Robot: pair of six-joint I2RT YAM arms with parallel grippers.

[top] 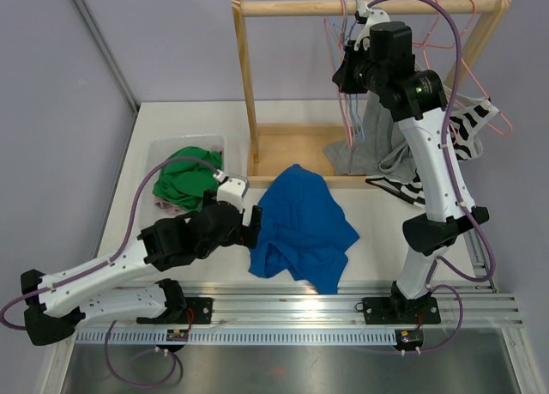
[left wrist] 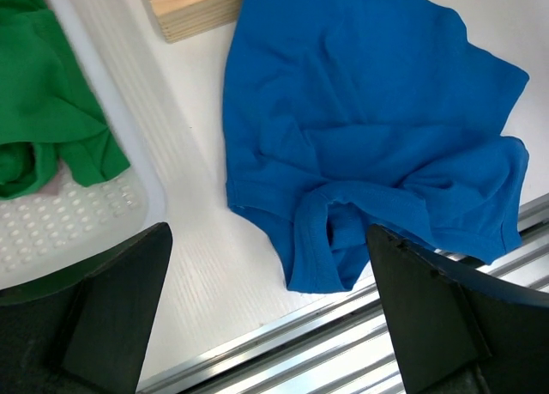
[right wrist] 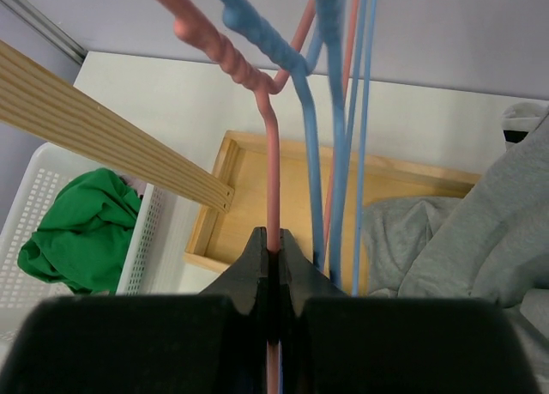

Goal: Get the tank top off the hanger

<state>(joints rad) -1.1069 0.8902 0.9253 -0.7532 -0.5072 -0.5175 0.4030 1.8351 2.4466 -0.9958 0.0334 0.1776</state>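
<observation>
**Right gripper pinches a pink hanger, grey tank top hangs close by**

The right gripper [right wrist: 273, 244] is closed tight on the thin stem of a pink hanger [right wrist: 272, 154], a little under its hook, high at the wooden rail [top: 360, 6]. Blue hangers [right wrist: 339, 136] stand just beside it, toward 3 o'clock in the wrist view. Further out, at 4 o'clock, the grey tank top [right wrist: 480, 231] droops from the hangers down onto the wooden base [top: 292, 141] of the rack. I cannot tell if it sits on the pink hanger or on another one.

The left gripper [left wrist: 268, 239] is wide open and holds nothing. It is well above the tabletop [top: 171, 119], with a loose blue garment [left wrist: 369, 111] just in front of it.

The tank top looks light, soft and limp, so I think it will stretch and slide, not lift as one piece. The best hold seems to be a shoulder strap, with the hanger held steady. The thin hanger may swing or catch on the ones beside it.
</observation>
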